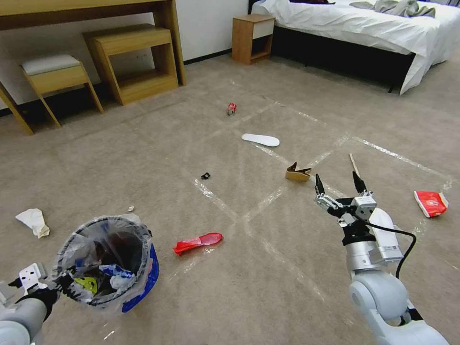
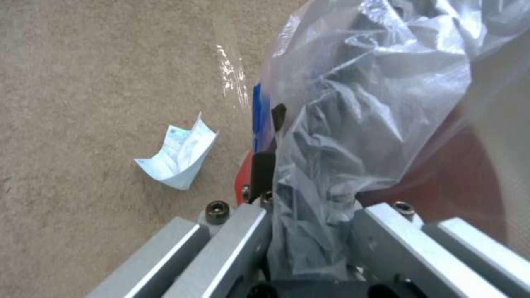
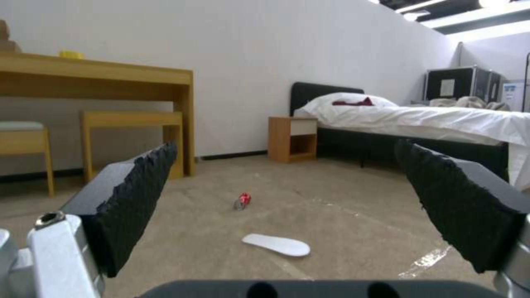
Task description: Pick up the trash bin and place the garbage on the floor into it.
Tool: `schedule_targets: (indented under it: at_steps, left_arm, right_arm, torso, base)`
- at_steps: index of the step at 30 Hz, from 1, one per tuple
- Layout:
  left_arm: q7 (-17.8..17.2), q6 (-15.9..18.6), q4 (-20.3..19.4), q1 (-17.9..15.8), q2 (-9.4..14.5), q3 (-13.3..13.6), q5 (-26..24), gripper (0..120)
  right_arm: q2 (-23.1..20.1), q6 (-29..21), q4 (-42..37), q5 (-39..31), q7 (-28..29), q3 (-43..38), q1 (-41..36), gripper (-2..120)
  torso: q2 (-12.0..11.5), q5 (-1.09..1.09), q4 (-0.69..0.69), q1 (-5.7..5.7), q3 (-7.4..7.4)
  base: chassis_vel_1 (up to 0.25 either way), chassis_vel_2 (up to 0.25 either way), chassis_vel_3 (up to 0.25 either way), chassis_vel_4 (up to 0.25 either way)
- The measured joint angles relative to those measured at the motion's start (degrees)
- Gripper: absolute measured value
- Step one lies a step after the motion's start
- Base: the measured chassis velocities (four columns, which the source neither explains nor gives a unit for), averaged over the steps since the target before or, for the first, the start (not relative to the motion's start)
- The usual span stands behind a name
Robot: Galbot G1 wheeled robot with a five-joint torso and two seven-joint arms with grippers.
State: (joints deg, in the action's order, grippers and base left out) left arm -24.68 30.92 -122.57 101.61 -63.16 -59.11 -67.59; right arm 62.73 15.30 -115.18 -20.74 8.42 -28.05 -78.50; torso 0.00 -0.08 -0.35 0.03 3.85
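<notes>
Trash bin (image 1: 108,258) at near left, held at its rim by the left pincer (image 1: 57,282); litter sits inside. On the floor (image 1: 268,268): wrapper (image 1: 197,242) just right of the bin, crumpled paper (image 1: 33,221) to its left. Right pincer (image 1: 338,184) hovers at right, jaws apart — cardboard piece (image 1: 298,173) just left of it, stick (image 1: 354,165) just beyond. Insole (image 1: 260,139) farther ahead, can (image 1: 231,109) behind that. Desk (image 1: 86,12) stands far left, bed (image 1: 364,24) far right.

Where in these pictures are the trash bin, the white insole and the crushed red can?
trash bin (image 1: 143,278): head view, blue lower side.
white insole (image 1: 260,139): head view, middle of its flat top.
crushed red can (image 1: 231,109): head view, middle of its side.
</notes>
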Motion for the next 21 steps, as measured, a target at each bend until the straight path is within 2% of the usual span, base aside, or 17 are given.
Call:
schedule_targets:
  at_steps: [21]
  left_arm:
    - [0.02,-0.07,0.18,-0.05,-0.07,0.33,0.42,0]
  right_arm:
    - [-0.18,0.56,0.82,-0.19,-0.27,0.56,0.89,100]
  torso:
    - [0.00,0.00,0.00,0.00,0.00]
  base:
    - [-0.015,0.013,0.012,-0.011]
